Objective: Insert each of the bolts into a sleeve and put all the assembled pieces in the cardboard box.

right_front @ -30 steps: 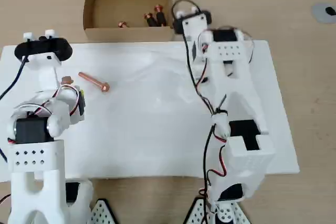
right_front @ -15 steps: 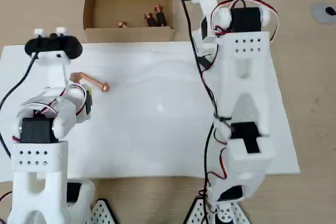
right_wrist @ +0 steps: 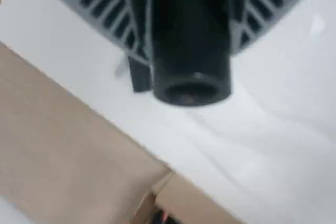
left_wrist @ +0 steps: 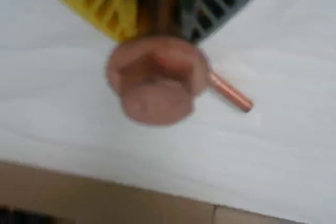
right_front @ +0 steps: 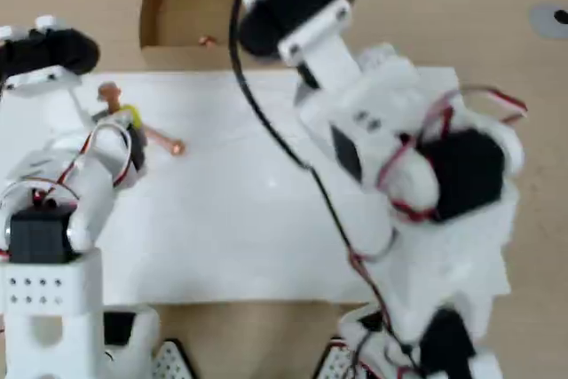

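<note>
Three copper-headed pieces (right_front: 207, 41) in cardboard box (right_front: 153, 6); left pincer (left_wrist: 160, 24) grips bolt (left_wrist: 156, 80), right pincer (right_wrist: 190, 35) grips sleeve (right_wrist: 191, 61), unjoined; spare bolt (left_wrist: 231, 93) on white sheet (right_front: 266, 219); insertion, boxing left

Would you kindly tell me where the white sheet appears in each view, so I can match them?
High view: the white sheet spreads over the table, under both arms.
Left wrist view: white sheet behind the held bolt and under the loose bolt.
Right wrist view: white sheet behind the held sleeve.
Shared landmark: the sheet's straight edge against the tan table.
</note>
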Tool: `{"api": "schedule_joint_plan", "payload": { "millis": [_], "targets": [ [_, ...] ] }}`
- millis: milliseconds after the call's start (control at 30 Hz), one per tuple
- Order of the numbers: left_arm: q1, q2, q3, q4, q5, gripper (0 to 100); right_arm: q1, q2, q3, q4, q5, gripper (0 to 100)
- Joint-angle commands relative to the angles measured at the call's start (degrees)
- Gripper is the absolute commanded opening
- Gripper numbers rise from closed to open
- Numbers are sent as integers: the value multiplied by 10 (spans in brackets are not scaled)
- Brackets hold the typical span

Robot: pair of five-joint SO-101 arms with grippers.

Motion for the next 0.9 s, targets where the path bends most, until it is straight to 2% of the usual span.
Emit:
{"api": "schedule_joint_plan", "payload": {
  "millis": [0, 200, 400, 500, 667, 867],
  "targets": [
    [40, -65, -36, -13, 33, 5, -10, -115, 109, 8, 3, 10],
    [141, -200, -11, -33, 43, 5, -21, -298, 308, -6, 2, 10],
    [142, -294, 73, -99, 43, 5, -20, -443, 515, -97, -18, 10],
    [142, -342, 113, -107, 25, 5, -20, -501, 643, -191, -65, 10],
    [142, -423, 164, -105, -35, 5, -29, -578, 819, -421, -114, 10],
    [142, -503, 202, -105, -44, 5, -173, -626, 980, -617, -152, 10]
  ]
}}
